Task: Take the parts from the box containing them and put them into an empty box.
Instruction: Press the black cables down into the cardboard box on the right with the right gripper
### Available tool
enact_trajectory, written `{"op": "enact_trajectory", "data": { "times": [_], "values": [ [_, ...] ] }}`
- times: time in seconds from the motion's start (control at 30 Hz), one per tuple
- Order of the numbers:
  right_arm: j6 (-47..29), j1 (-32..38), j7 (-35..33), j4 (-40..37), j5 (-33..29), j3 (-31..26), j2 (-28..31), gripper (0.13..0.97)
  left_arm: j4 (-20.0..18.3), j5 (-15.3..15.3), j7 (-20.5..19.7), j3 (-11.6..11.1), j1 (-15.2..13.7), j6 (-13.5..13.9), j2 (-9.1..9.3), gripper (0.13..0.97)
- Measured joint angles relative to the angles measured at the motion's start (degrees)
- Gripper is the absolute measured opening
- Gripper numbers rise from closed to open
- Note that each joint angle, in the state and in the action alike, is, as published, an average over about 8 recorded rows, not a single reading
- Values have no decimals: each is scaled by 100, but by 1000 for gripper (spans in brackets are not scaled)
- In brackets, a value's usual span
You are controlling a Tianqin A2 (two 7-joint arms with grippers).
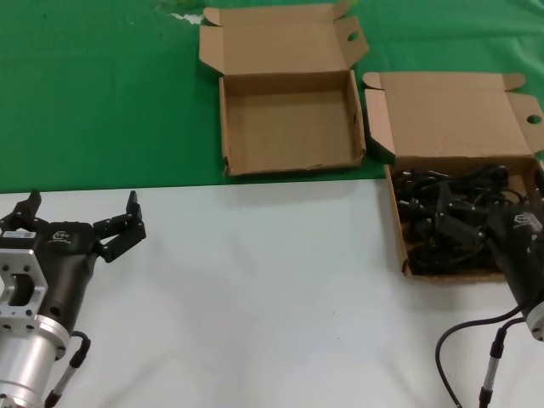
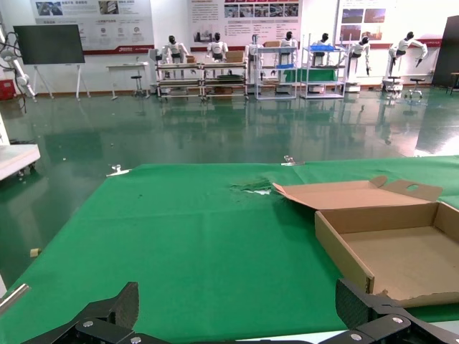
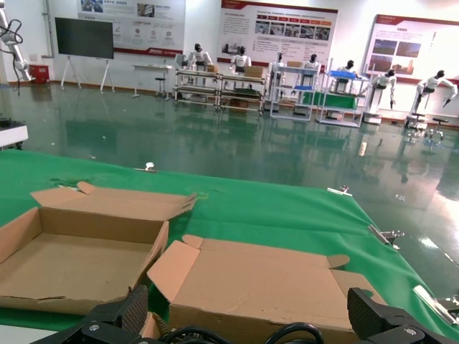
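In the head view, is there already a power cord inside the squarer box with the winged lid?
No. The squarer box shows only its bare cardboard floor, and the black cords all lie in the wider box to its right.

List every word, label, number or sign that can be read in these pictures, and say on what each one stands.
No text here can be read.
Small white logo on the black left gripper: too small to read.
Small white logo on the black right gripper: too small to read.
Wall posters behind the green table: print blurred.
Both brown cardboard boxes: no print visible.
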Motion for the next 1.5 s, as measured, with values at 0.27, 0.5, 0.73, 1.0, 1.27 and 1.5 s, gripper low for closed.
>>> {"op": "enact_trajectory", "data": {
  "times": [0.27,0.5,0.73,1.0,1.27,1.5],
  "values": [
    [0,0,0,0,0,0,0,966,0,0,0,0,0,0,0,966],
    [0,0,0,0,0,0,0,966,0,0,0,0,0,0,0,966],
    [0,0,0,0,0,0,0,966,0,0,0,0,0,0,0,966],
    [0,0,0,0,0,0,0,966,0,0,0,0,0,0,0,966],
    [0,0,0,0,0,0,0,966,0,0,0,0,0,0,0,966],
    [0,0,0,0,0,0,0,966,0,0,0,0,0,0,0,944]
  ]
}}
